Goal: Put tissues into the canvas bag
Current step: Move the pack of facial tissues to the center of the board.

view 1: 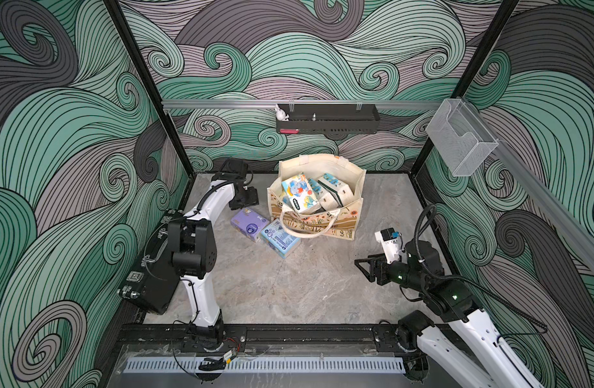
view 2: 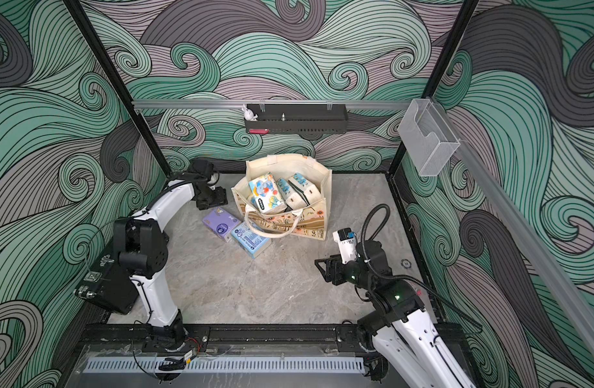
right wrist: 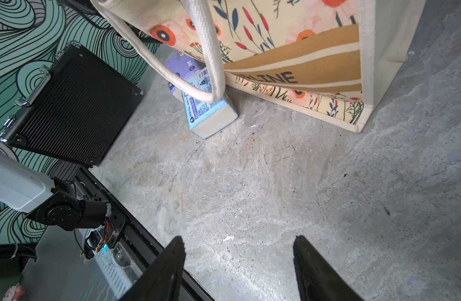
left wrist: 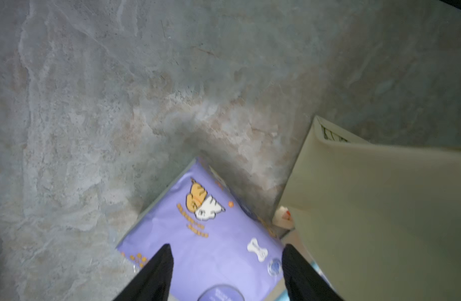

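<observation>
We find the left gripper (left wrist: 227, 246) spread over the purple pack (left wrist: 219, 229), contact indiscernible; the right gripper (right wrist: 238, 238) stands spread and empty above the table (right wrist: 276, 195). Only the top views show tissues (view 1: 297, 193) inside the canvas bag (view 1: 355, 183); the right wrist view shows its handle (right wrist: 208, 39) crossing the light blue pack (right wrist: 208, 114) beside the bag, black case (right wrist: 73, 104) well apart.

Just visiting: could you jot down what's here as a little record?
Bag: canvas bag, upright, open, holding several tissue packs, elephant pack on top
Outside bag: purple pack and light blue pack, side by side on the floor
Left gripper: open, above the purple pack
Right gripper: open, empty, over bare floor
Also: black case beside the left arm
</observation>
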You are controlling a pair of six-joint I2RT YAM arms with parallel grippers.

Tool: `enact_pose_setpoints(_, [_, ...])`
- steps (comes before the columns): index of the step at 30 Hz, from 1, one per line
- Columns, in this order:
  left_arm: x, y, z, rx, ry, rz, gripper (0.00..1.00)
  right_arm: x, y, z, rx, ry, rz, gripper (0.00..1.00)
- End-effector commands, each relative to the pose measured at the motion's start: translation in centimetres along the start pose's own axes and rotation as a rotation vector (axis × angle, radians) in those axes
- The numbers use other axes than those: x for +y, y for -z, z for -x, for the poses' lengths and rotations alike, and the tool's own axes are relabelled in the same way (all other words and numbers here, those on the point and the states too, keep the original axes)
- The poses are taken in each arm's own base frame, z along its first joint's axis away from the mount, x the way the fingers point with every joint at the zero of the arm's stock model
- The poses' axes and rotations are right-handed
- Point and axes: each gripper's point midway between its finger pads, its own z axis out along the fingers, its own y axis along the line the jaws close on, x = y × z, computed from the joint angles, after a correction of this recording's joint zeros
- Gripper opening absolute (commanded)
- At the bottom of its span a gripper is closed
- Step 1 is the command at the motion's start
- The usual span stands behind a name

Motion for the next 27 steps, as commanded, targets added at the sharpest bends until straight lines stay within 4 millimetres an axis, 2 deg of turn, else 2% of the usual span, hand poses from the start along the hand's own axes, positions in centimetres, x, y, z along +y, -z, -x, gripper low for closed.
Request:
enact_pose_setpoints(1, [1.3,-1.6,1.0,0.040,0.013,0.097,0.69,0.8,0.1,0.5,-0.011,0.007,0.044,0.67])
enact_pose_setpoints(4, [2.2,-3.2,0.2,0.085,-0.004,0.150,0.69,1.1,-0.1,0.2,-0.006,-0.001,0.065,0.67])
enact_pose_setpoints(7, [2.7,-4.4,-2.0,0.136,0.011,0.150,0.69,1.0,-0.2,0.0,0.003,-0.011,0.067,0.67])
enact_pose_setpoints(12, [0.6,-5.2,-8.3,0.217,0.127,-0.049,0.66,1.6,-1.2,-0.1,0.024,-0.020,0.116,0.67])
enact_pose_setpoints(15, [-0.6,-4.7,-12.1,0.257,0.159,-0.134,0.64,2.0,-2.5,-0.6,0.062,-0.064,0.160,0.67])
enact_pose_setpoints(21, [-2.0,-2.5,-18.2,0.281,0.120,-0.156,0.64,2.0,-4.7,-1.1,0.084,-0.085,0.167,0.67])
enact_pose_setpoints(27, [-5.2,-0.5,-22.7,0.287,0.073,-0.209,0.64,2.0,-7.2,-1.7,0.146,-0.112,0.172,0.67])
